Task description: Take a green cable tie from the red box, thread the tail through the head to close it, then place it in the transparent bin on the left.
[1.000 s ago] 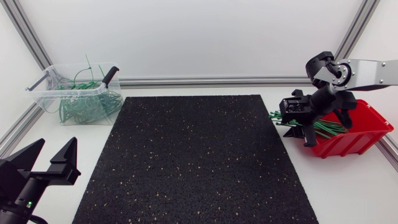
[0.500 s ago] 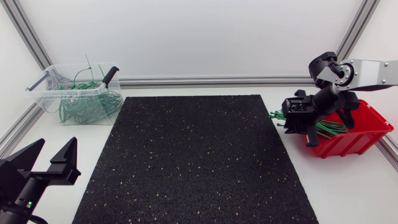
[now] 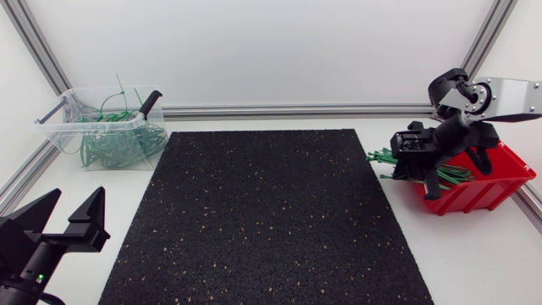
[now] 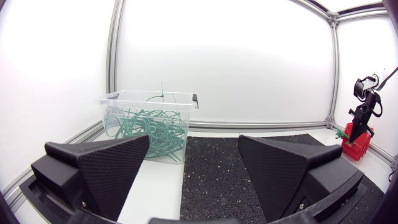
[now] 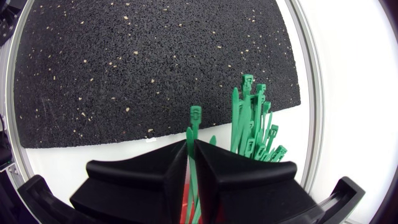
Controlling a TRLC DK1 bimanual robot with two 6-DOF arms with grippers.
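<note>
1. A black mat (image 3: 262, 212) covers the middle of the white counter (image 3: 474, 254).
2. A clear bin (image 3: 59, 120) sits at the far left corner, beside the mat, with a tangle of green ties (image 3: 114, 144) inside.
3. A red box (image 3: 495, 182) stands at the right edge, just off the mat.
4. The right hand (image 3: 406, 165) hangs over the box's mat-side end, where green tie ends (image 3: 383, 157) poke out towards the mat.
5. The left hand (image 3: 78, 196) is at the near left corner, fingers spread wide, holding nothing.
</note>
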